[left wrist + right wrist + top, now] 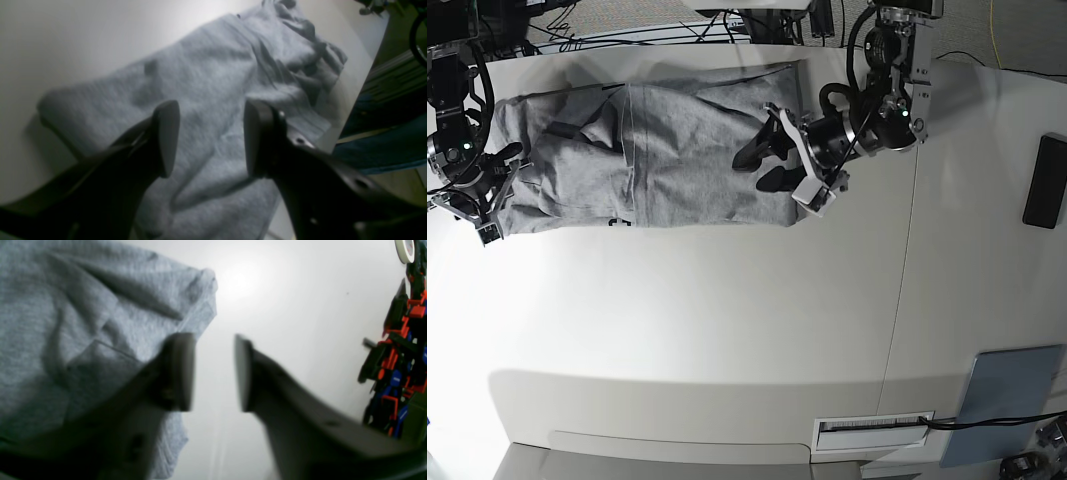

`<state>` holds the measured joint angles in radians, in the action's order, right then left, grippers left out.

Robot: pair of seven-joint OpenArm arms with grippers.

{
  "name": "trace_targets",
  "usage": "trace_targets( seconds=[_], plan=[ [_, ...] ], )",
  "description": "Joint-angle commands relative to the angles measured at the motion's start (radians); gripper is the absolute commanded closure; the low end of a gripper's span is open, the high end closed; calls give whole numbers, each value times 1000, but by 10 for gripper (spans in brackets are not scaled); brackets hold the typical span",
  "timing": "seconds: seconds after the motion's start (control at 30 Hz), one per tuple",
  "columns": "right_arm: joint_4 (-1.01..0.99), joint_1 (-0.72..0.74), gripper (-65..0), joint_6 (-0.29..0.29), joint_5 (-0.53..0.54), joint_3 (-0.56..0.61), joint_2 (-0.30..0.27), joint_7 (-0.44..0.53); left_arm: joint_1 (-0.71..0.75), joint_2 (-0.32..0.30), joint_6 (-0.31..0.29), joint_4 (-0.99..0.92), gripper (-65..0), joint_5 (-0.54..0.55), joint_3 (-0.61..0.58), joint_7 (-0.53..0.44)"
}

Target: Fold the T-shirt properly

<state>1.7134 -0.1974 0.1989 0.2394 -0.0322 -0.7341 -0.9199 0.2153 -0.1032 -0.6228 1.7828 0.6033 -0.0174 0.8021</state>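
Now hovering with jaws apart, left gripper (210, 140) and right gripper (213, 373) over the T-shirt (677, 160), risking snagging and dragging loose folds beneath.

Base view looks straight down; both wrist views sit close, sharing the T-shirt (647, 160).

The T-shirt (667, 165) is looking like soft, fuzzy grey cloth with wrinkles. The table (727, 330) is looking smooth, white and a little shiny. The left gripper (208, 140) fingers are looking like dull black plastic.
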Motion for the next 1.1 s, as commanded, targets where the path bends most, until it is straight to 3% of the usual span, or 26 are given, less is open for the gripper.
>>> trace_targets(
  seconds=[0.0, 0.07, 0.2, 0.37, 0.57, 0.87, 1.07],
  plan=[
    [13, 11, -297, -8, 19, -14, -29, 3, -1, 1, -8, 18, -319, 27, 0, -24],
    [13, 14, -310, -15, 81, -14, -29, -62, 8, 1, -21, 18, -319, 34, 0, -24],
    [3, 51, -309, -39, 208, -18, -29, -286, 19, 1, -34, 18, -319, 42, 0, -24],
    [-101, 58, -309, -23, 322, -110, -28, -275, 21, 3, -33, 18, -319, 45, 0, -24],
    [-326, 103, -309, 135, 543, -217, -28, -308, 20, 3, -34, 18, -319, 45, 0, -24],
    [-557, 194, -309, 260, 666, -217, -19, -323, 21, 3, -33, 18, -319, 45, 0, -24],
    [-570, 200, -309, 295, 748, -217, 34, -404, 21, 3, -33, 18, -319, 45, 0, -24]
  ],
)
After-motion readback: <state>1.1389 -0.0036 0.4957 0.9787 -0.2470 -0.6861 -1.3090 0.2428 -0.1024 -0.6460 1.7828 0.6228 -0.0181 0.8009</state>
